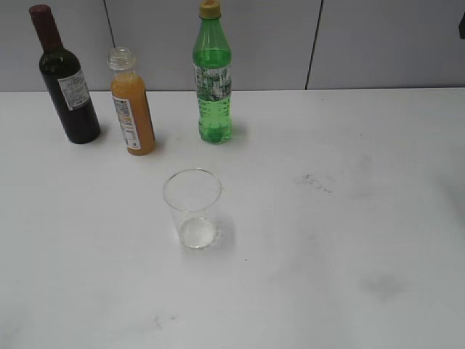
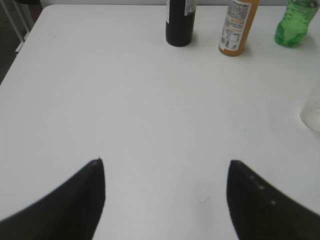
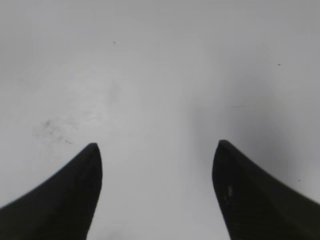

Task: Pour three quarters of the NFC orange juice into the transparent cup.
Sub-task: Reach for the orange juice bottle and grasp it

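Transparent cup (image 1: 192,208) empty; both grippers (image 2: 165,172) (image 3: 156,155) agape, holding nothing. Pre-grasp; next: reach NFC orange juice (image 1: 131,109), grip body

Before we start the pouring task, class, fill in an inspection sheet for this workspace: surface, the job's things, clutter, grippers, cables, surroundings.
Surface: white table, faint grey smudges right of centre and near the front edge.
Job's things: juice bottle, upright, no cap, nearly full, at the back left; clear cup, upright, empty, in front of the bottles and apart from them.
Clutter: dark wine bottle left of the juice; green bottle with a yellow cap to its right; both upright.
Grippers: left gripper open, holding nothing, above bare table; right gripper open, holding nothing, above bare table.
Cables: nothing seen.
Surroundings: grey panelled wall behind the table.
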### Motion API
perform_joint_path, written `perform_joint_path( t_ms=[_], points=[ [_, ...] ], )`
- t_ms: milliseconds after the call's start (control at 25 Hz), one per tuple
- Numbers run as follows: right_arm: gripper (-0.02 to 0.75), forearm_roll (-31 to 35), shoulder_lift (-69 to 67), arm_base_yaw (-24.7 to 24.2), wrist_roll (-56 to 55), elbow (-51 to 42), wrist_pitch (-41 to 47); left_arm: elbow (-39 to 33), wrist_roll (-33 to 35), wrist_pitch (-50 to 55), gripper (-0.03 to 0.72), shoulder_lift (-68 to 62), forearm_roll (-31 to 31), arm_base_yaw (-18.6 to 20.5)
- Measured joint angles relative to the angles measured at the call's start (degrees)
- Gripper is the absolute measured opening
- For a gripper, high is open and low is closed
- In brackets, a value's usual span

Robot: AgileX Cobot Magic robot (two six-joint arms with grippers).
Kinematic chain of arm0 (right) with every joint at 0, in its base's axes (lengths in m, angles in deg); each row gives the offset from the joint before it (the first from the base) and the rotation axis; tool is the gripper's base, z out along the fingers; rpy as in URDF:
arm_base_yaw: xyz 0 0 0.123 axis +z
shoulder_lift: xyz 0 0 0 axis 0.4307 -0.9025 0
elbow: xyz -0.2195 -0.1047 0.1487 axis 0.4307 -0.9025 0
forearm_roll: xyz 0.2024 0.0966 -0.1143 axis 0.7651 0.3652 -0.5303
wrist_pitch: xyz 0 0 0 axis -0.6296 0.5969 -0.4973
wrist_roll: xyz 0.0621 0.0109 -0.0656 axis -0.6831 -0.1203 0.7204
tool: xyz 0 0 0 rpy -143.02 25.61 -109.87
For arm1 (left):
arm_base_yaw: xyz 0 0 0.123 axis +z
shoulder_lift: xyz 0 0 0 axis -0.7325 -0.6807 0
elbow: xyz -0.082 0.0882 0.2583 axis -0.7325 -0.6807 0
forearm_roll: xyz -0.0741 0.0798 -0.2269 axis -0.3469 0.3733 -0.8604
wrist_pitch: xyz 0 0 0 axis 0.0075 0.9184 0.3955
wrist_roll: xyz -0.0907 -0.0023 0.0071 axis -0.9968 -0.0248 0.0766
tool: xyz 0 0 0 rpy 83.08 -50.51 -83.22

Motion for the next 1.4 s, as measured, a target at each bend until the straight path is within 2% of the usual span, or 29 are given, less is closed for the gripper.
perform_joint_path(
  t_ms=[200,440,680,1120,1400],
  points=[
    [0.528,3.9,9.5,0.0,1.0,-9.2,0.1,0.0,0.0,0.0,0.584,0.0,0.0,0.0],
    [0.528,4.1,23.6,0.0,2.0,-25.9,0.2,0.0,0.0,0.0,0.584,0.0,0.0,0.0],
    [0.526,4.1,38.2,0.0,2.4,-38.7,0.1,0.0,0.0,0.0,0.584,0.0,0.0,0.0],
    [0.523,3.4,68.0,0.0,3.8,-57.4,-10.2,0.0,0.0,0.0,0.584,0.0,0.0,0.0],
    [0.522,3.4,82.2,0.0,3.9,-66.2,-11.2,0.0,0.0,0.0,0.584,0.0,0.0,0.0]
  ],
)
